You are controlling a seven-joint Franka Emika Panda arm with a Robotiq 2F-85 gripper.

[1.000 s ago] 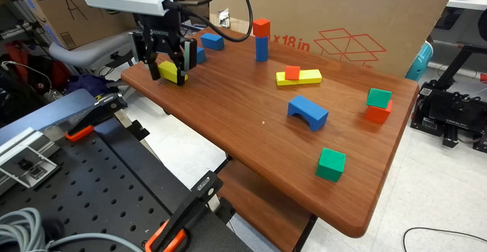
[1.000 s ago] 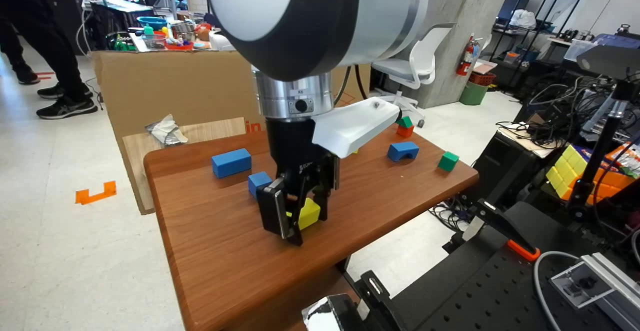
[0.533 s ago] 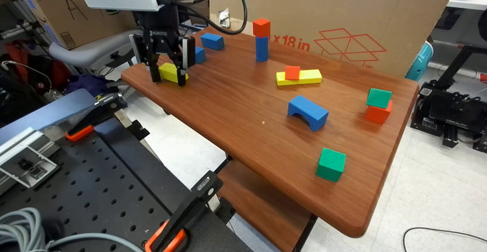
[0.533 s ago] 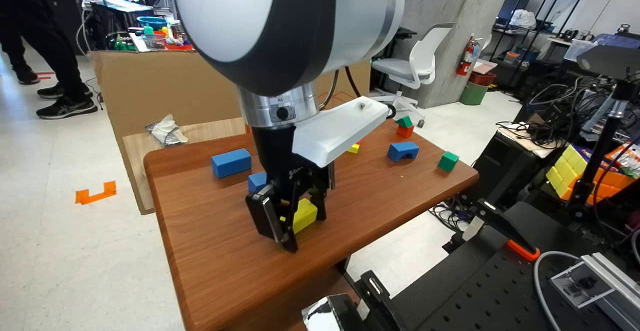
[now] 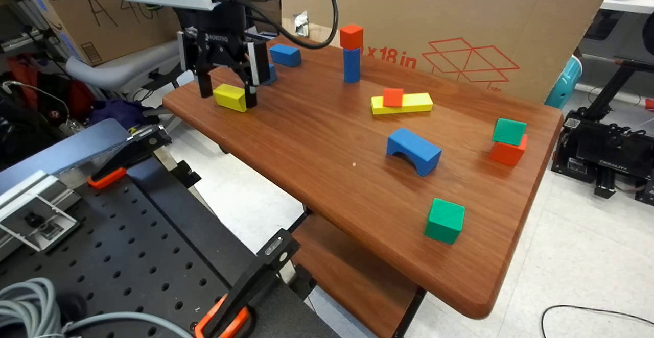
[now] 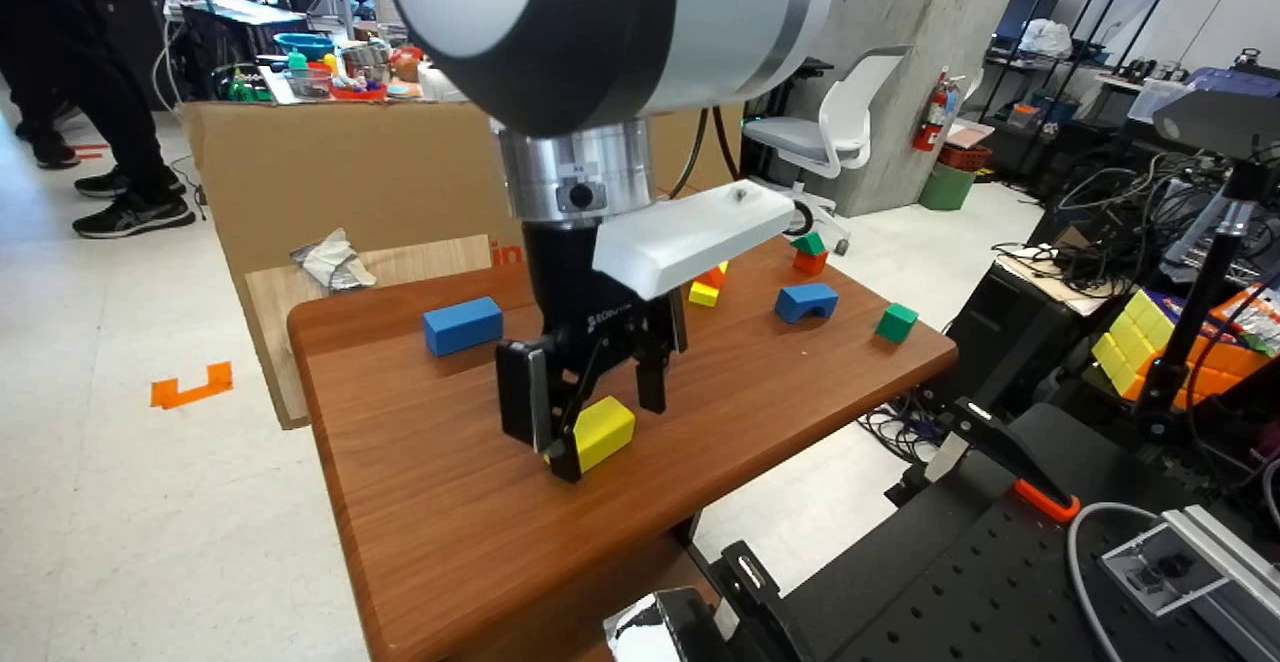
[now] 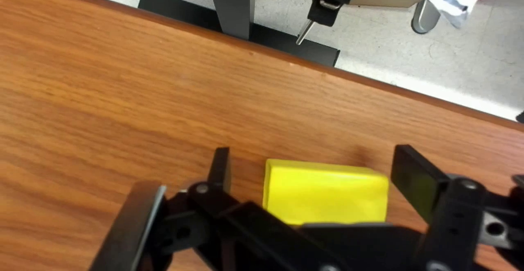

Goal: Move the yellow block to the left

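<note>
The yellow block [image 5: 230, 97] rests flat on the wooden table, towards its end beneath the arm, in both exterior views. My gripper [image 6: 608, 430] points down over it with a finger off each end. In the wrist view the yellow block [image 7: 327, 193] lies between the spread fingers, and bare wood shows past its left end and, more narrowly, past its right end. Nothing is gripped. The block's near side is hidden by the gripper's own links there.
Two blue blocks [image 6: 463, 326] lie close by; one is mostly behind the gripper [image 5: 271, 74]. Further along stand a red cube on a blue block [image 5: 351, 66], a yellow bar [image 5: 416, 103] with a red piece, a blue arch [image 5: 414, 150] and green pieces. Cardboard [image 5: 460, 21] backs the table.
The fingers have spread apart from the yellow block, and the gripper has risen slightly. The block shifted a little towards the nearer table edge early on, then stayed where it lies.
</note>
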